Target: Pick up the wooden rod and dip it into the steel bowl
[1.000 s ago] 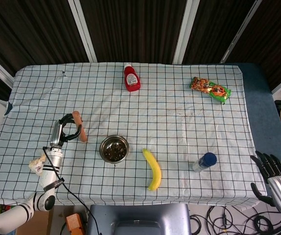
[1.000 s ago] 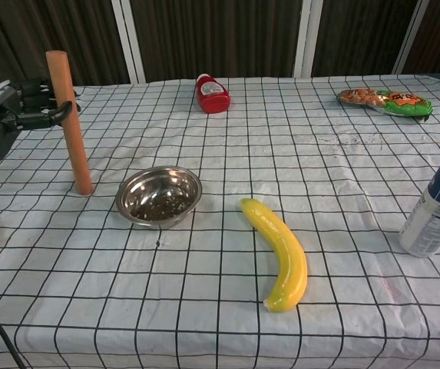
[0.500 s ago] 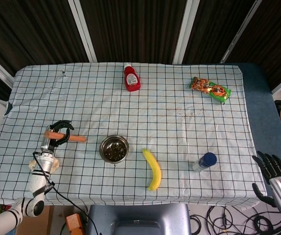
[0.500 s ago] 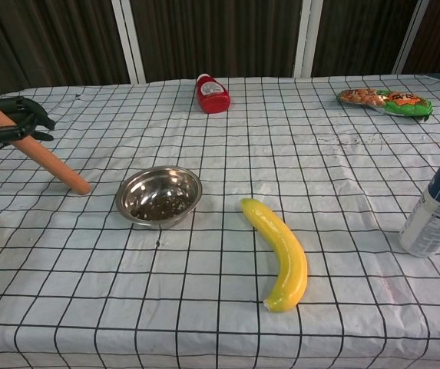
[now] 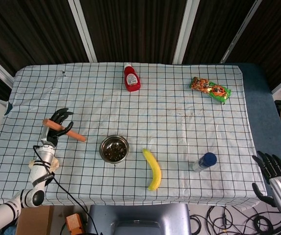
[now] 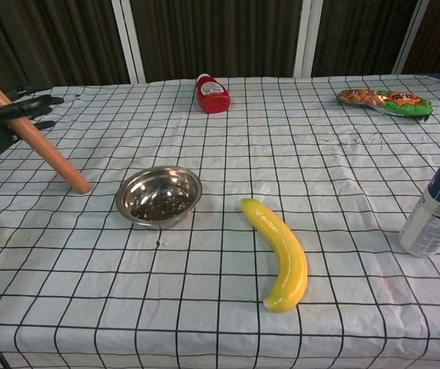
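A: Which step is the robot working on here?

B: It looks like the pick-up. The left hand (image 5: 57, 126) is gripping the wooden rod (image 6: 29, 131) near its upper end, fingers stretched out and thumb across the shaft. The rod is leaning steeply, its high end by the hand, and its low end is resting on or just above the checkered surface (image 6: 227, 323), just left of the steel bowl (image 6: 159, 195). From the chest view I cannot tell whether that tip is touching the cloth.

A: And the other hand?

B: The right hand (image 5: 272, 171) is hanging off the near right corner, well apart from everything, fingers spread and holding nothing.

A: So what is the next move asking for?

B: I'm judging that the rod needs lifting clear, carrying rightward over the bowl's rim, then lowering tip-first into the basin. The tilt is working against that, so some righting of the rod would help, or the tip may be catching the rim and nudging the light bowl.

A: Anything in the way?

B: Nothing is lying between rod and bowl. The banana (image 6: 281, 252) is sitting on the bowl's far side.
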